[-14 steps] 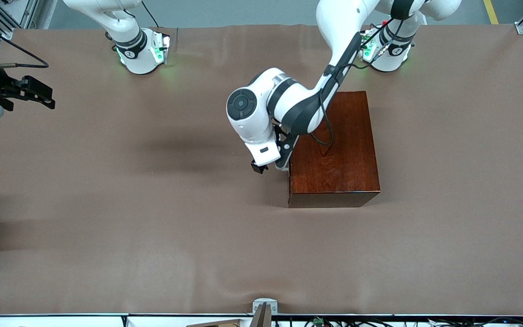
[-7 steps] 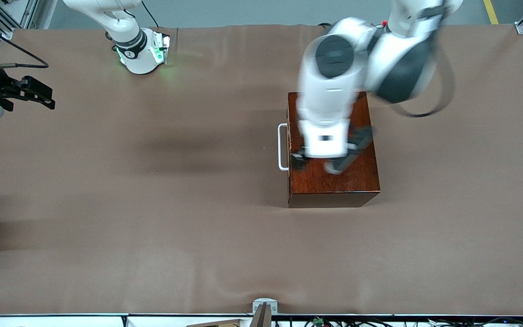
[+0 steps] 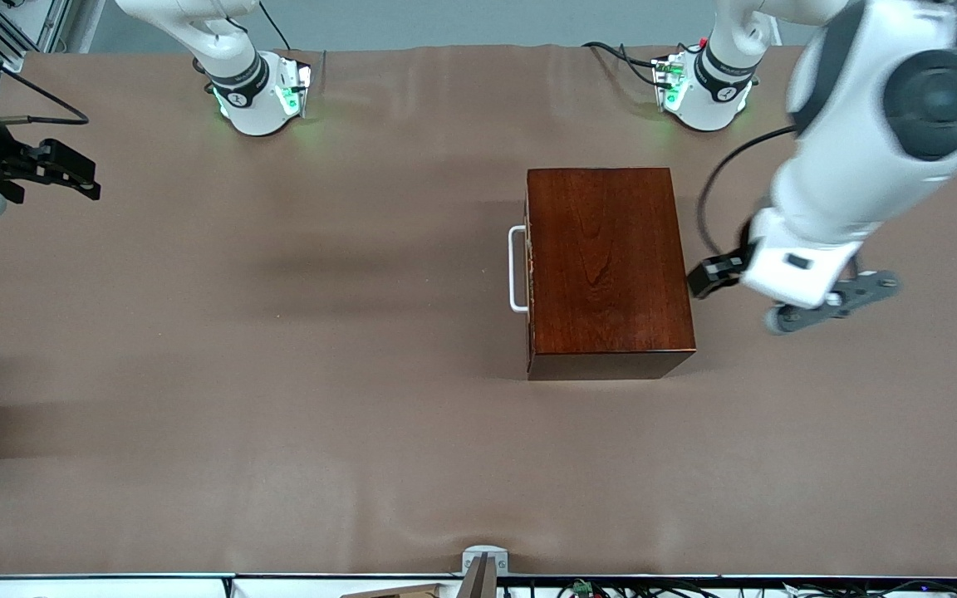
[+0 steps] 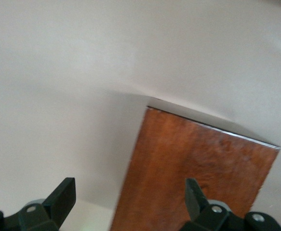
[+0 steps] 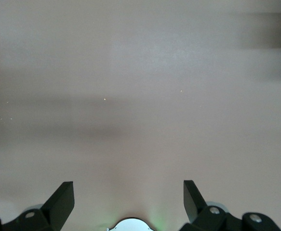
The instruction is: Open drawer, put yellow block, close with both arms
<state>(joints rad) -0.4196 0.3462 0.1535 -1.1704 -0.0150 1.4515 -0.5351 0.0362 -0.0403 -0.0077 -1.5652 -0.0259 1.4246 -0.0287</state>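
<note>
The dark mahogany box [image 3: 607, 270] stands mid-table, with the drawer pushed in flush and its white loop handle [image 3: 517, 268] facing the right arm's end. The yellow block is not in view. My left gripper [image 3: 829, 301] hangs open and empty in the air over bare table beside the box, at the left arm's end. The left wrist view shows its fingers [image 4: 63, 196] wide apart over the box top [image 4: 198, 168]. My right gripper [image 3: 63, 170] waits open and empty at the right arm's end of the table, its fingers [image 5: 63, 197] over bare cloth.
The brown table cloth [image 3: 279, 374] is bare around the box. The arm bases [image 3: 258, 95] [image 3: 703, 91] glow green along the table's top edge. A small grey mount [image 3: 483, 561] sits at the edge nearest the front camera.
My left arm has lifted away from the drawer handle, swung across the box top and moved out over the table at the left arm's end. The right arm has not moved.
</note>
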